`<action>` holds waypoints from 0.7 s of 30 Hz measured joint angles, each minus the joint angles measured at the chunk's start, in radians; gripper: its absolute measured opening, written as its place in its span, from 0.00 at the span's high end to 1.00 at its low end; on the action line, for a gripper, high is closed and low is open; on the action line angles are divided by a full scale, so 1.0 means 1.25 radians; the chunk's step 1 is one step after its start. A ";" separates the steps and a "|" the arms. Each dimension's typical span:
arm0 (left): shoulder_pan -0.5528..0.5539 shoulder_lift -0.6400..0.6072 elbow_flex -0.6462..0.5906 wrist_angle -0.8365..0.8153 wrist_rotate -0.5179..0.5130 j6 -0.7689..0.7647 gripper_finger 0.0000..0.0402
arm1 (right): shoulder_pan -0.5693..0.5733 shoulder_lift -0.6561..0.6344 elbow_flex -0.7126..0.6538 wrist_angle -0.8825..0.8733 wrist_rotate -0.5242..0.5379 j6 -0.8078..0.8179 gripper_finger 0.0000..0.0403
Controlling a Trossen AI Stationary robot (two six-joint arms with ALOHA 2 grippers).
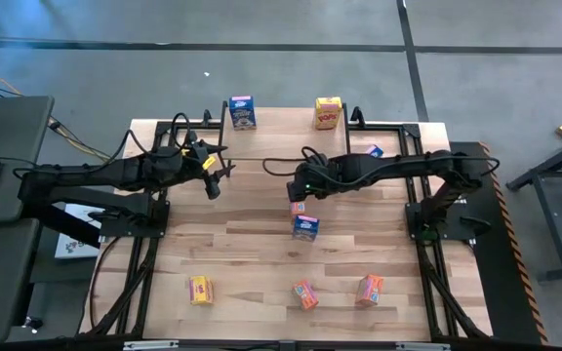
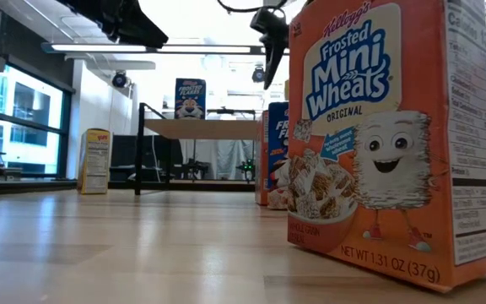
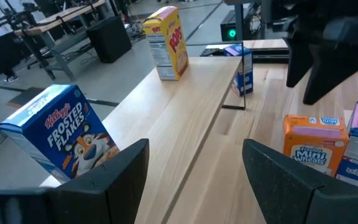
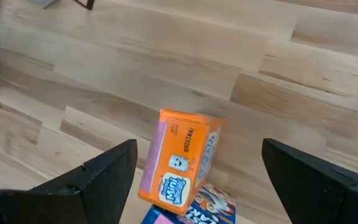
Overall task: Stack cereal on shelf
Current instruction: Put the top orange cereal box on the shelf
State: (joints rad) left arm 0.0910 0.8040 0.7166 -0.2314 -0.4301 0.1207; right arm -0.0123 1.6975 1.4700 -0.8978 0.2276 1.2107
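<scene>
The right gripper (image 4: pixel 194 171) hangs with fingers apart above an orange cereal box (image 4: pixel 180 160). A blue box (image 4: pixel 194 214) below is cut off. The left gripper (image 3: pixel 194 165), also apart, is near the shelf (image 3: pixel 185 118), holding nothing.

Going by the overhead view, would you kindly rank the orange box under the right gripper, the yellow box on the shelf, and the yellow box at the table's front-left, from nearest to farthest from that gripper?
Measured from the right gripper, whose fingers are open:
1. Orange box, directly beneath it, mid-table.
2. Yellow box on the shelf, at the far edge, toward the right.
3. Yellow box at the front-left, near the table's front edge.
</scene>
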 joint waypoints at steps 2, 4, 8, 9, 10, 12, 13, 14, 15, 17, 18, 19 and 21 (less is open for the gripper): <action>0.000 0.000 0.000 0.000 0.000 0.000 0.38 | 0.001 0.012 0.000 0.012 0.000 -0.005 0.16; 0.000 0.000 0.000 0.000 0.000 0.000 0.38 | 0.005 0.021 0.000 0.028 0.000 -0.012 0.16; 0.000 0.000 0.000 0.000 0.000 0.000 0.38 | 0.012 0.036 0.000 0.040 0.000 -0.017 0.16; 0.000 0.000 0.000 0.000 0.000 0.000 0.38 | 0.013 0.038 0.000 0.040 0.000 -0.017 0.16; 0.000 0.000 0.000 0.000 0.000 0.000 0.38 | 0.013 0.039 0.000 0.037 0.000 -0.015 0.16; 0.000 0.000 0.000 0.001 0.000 0.000 0.38 | 0.013 0.043 0.000 0.034 0.001 -0.012 0.16; 0.000 0.000 0.000 0.000 0.000 0.000 0.38 | 0.014 0.045 0.000 0.037 0.003 -0.012 0.16; 0.000 0.000 0.000 0.000 0.000 0.000 0.38 | 0.015 0.047 0.000 0.038 0.006 -0.012 0.16; 0.000 0.000 0.000 0.000 0.000 0.000 0.38 | 0.017 0.050 0.000 0.039 0.006 -0.012 0.16; 0.000 0.000 0.000 0.000 0.000 0.000 0.38 | 0.021 0.058 0.000 0.043 0.005 -0.009 0.16; 0.000 0.000 0.000 0.000 0.000 0.000 0.38 | 0.024 0.061 -0.001 0.039 0.005 -0.008 0.16; 0.000 0.000 0.000 0.001 0.000 0.001 0.38 | 0.027 0.067 -0.001 0.040 0.005 -0.006 0.16; 0.000 0.000 0.000 0.001 0.000 0.003 0.38 | 0.030 0.075 -0.001 0.039 0.004 -0.006 0.16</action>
State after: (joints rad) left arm 0.0910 0.8040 0.7170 -0.2306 -0.4297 0.1249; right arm 0.0252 1.7918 1.4693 -0.8495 0.2321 1.2037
